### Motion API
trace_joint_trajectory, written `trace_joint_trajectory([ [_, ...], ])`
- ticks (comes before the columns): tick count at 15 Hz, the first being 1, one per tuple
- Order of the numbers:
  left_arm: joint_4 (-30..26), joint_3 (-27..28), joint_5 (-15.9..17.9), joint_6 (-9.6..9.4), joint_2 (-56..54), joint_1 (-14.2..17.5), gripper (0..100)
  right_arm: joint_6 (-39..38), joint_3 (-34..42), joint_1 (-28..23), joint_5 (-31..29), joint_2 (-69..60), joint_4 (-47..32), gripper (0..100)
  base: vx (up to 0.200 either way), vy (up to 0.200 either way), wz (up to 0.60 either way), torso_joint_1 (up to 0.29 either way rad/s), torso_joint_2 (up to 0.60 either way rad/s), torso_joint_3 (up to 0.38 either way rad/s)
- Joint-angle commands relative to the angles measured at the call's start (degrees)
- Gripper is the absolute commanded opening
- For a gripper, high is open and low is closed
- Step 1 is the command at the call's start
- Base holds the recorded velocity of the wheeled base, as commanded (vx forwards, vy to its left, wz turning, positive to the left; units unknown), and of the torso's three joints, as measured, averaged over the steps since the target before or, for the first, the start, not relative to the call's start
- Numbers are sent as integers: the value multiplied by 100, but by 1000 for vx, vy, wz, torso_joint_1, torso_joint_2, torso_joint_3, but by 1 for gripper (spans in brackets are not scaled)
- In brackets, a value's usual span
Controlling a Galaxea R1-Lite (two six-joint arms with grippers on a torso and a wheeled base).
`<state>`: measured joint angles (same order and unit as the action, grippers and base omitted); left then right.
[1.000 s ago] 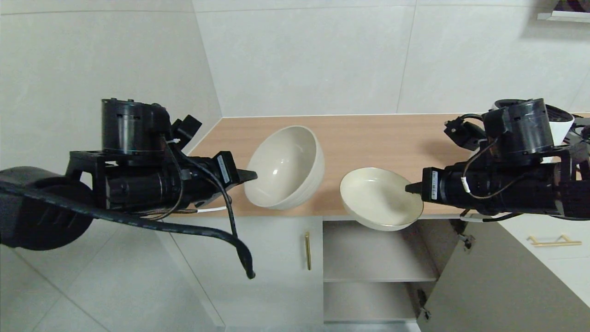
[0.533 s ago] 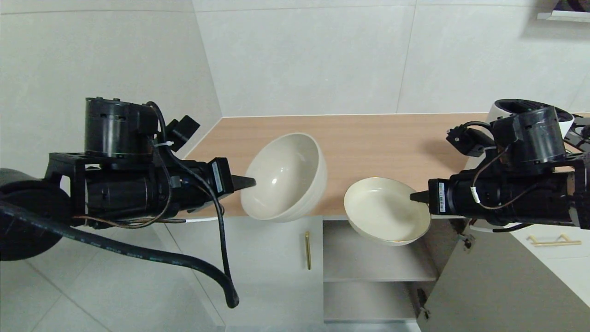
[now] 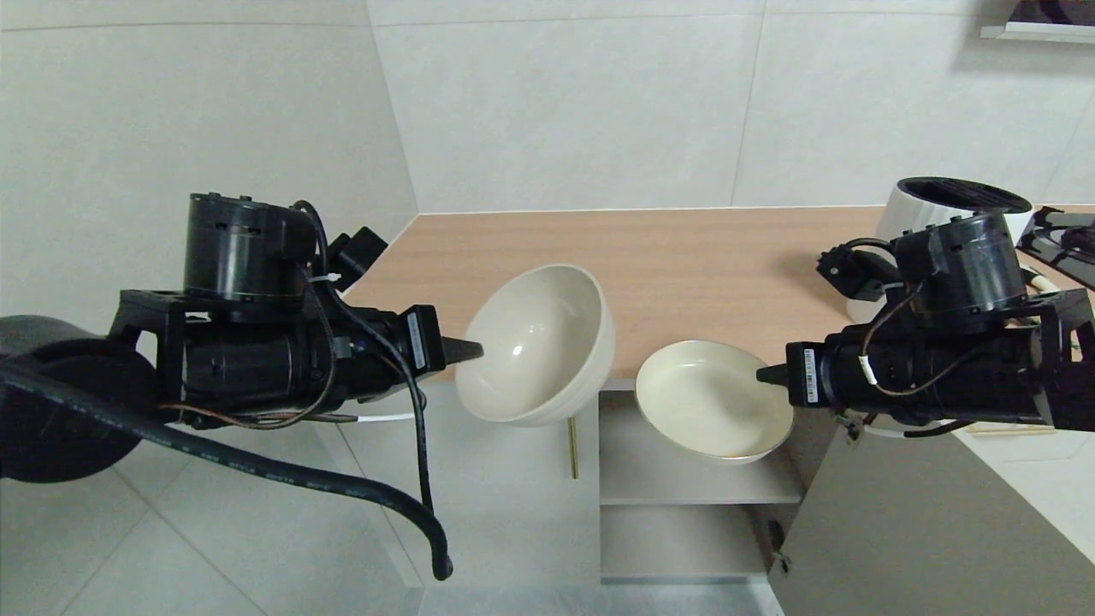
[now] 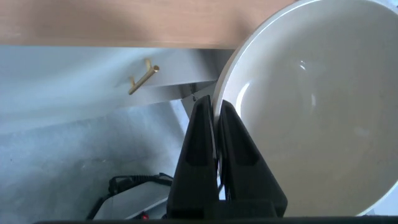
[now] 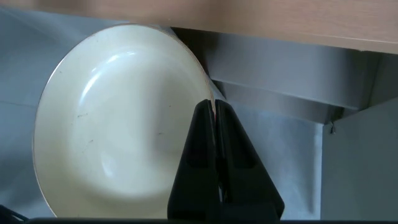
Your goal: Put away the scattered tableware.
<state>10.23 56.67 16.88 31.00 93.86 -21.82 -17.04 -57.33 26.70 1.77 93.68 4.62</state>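
Note:
A deep cream bowl (image 3: 537, 342) hangs tilted in the air in front of the counter edge, my left gripper (image 3: 469, 349) shut on its rim. In the left wrist view the bowl (image 4: 311, 106) has its rim pinched in that gripper (image 4: 215, 112). A shallow cream plate (image 3: 710, 398) with a thin gold rim hangs to the right, before the open cupboard, held at its edge by my right gripper (image 3: 764, 374). The right wrist view has the plate (image 5: 118, 112) clamped in that gripper (image 5: 212, 109).
The wooden counter (image 3: 684, 257) runs behind. Below it an open cupboard (image 3: 684, 479) has two shelves, its door (image 3: 924, 530) swung out to the right. A closed door with a gold handle (image 3: 571, 449) is on the left. A white pot (image 3: 949, 214) stands at the counter's right.
Both arms have come down and back from the counter with the bowl and the plate, which now hang before the cupboard front. The head view has shifted a little.

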Motion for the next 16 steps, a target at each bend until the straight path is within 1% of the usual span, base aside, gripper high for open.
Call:
trace_joint_trajectory([
  [1,6,2,-1,2,71,2,0,-1,-6,2,-1,133,21,0,0,0,0,0,0,0],
  [9,-3,2,-1,2,168,2,0,-1,-6,2,-27,238,21,0,0,0,0,-6,12,8],
  [11,-3,2,-1,2,203,2,0,-1,-15,2,-27,238,21,0,0,0,0,-144,329,190],
  [16,-3,10,-1,-6,221,2,0,-1,-6,2,-27,273,21,0,0,0,0,-198,468,268],
])
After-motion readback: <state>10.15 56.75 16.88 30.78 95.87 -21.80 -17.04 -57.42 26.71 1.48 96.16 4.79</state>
